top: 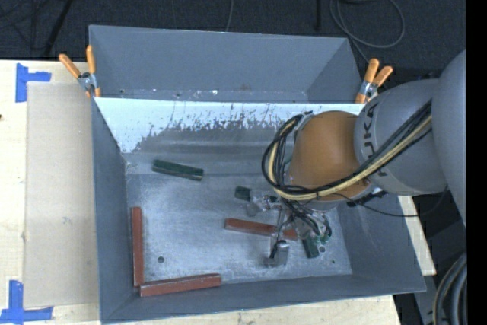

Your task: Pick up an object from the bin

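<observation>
A: Where is the gripper (pixel 277 249) hanging?

B: Over the right end of the reddish-brown bar (pixel 245 225), toward the bin's (pixel 228 68) right wall. I'm not managing to tell how open the claw is. I'd say you're needing to straddle the bar squarely.

Bin floor (pixel 199 234) lies open from the centre out to 12 o'clock, with a dark green bar (pixel 177 170) at 10 o'clock and another dark green piece just left of the gripper near that lane. Left red-brown bar (pixel 136 246) lines the wall at 9 o'clock and front red-brown bar (pixel 180 285) the wall at 7 o'clock, pinching that corner. 3 to 5 o'clock is crowded: orange cover (pixel 323 152) overhead, gripper (pixel 278 251) low, middle red-brown bar (pixel 249 225) and small green piece (pixel 312 246) just beside it.
</observation>
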Controlling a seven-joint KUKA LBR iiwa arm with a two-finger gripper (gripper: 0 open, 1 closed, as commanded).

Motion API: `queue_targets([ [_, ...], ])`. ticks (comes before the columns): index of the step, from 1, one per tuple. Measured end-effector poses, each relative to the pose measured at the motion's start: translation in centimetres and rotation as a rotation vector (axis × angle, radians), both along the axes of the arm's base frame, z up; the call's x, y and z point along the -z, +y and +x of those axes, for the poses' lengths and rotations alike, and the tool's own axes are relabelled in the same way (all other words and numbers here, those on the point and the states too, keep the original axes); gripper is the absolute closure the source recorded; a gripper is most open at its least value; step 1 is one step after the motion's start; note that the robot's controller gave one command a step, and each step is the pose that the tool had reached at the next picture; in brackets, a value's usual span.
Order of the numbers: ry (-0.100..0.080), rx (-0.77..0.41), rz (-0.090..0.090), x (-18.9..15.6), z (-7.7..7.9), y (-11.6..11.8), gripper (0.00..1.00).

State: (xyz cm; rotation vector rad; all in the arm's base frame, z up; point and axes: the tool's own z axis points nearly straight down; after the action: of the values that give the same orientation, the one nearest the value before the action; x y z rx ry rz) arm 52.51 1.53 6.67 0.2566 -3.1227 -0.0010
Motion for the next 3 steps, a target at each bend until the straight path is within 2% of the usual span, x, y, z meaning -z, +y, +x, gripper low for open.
queue_targets([
  [1,-0.011,-0.256,0.001,-3.3,2.1,-1.5,0.00],
  [2,-0.004,-0.228,0.002,-0.1,0.1,-1.2,0.00],
  [3,-0.008,-0.228,0.002,-0.3,0.2,-1.2,1.00],
])
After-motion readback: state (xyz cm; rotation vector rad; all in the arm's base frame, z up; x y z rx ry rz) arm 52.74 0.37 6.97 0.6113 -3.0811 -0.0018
